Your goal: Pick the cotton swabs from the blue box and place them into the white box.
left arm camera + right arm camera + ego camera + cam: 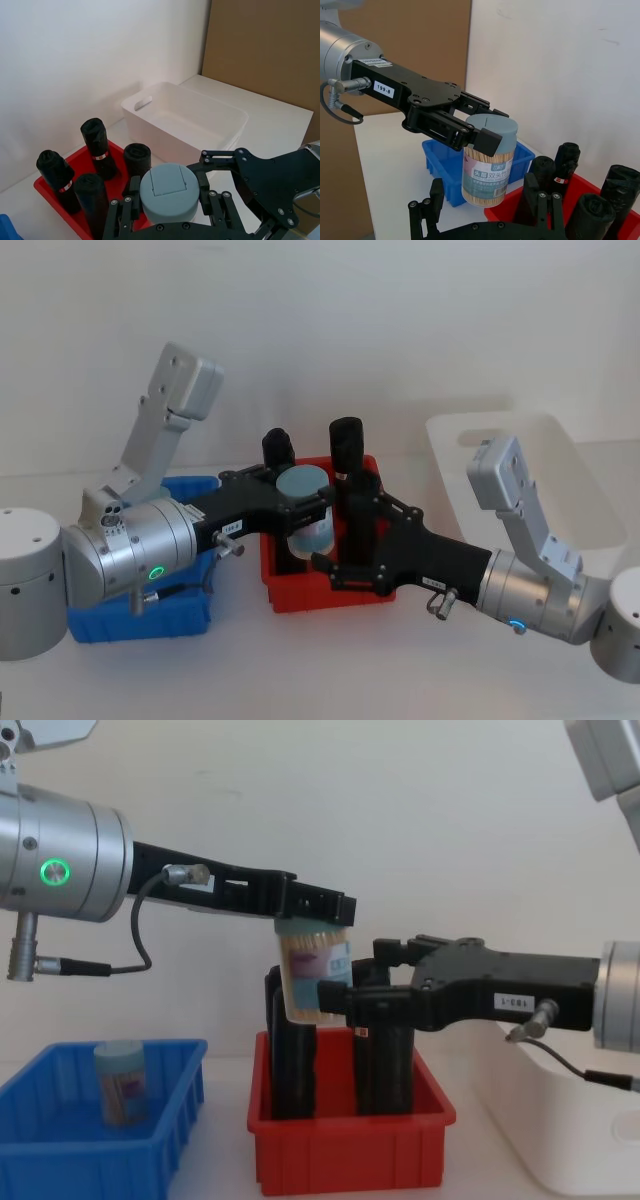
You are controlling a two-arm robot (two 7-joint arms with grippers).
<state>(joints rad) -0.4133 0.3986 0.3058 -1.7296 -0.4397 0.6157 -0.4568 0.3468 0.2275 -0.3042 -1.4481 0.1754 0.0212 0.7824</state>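
Observation:
A clear jar of cotton swabs [302, 488] with a pale blue-grey lid hangs upright above the red bin. My left gripper [303, 502] is shut on its lid, seen from above [167, 192] and from the side [315, 915]. My right gripper [350, 1005] reaches in from the right, open, its fingers [436, 192] on either side of the jar's lower body [487, 170] with gaps showing. A second jar [120, 1082] stands in the blue box [60, 1160]. The white box [600, 490] sits at the far right.
Under the jar, the red bin [350, 1150] holds several tall black cylinders [95, 140]. It stands between the blue box [140, 625] and the white box [150, 125]. A pale wall runs behind the table.

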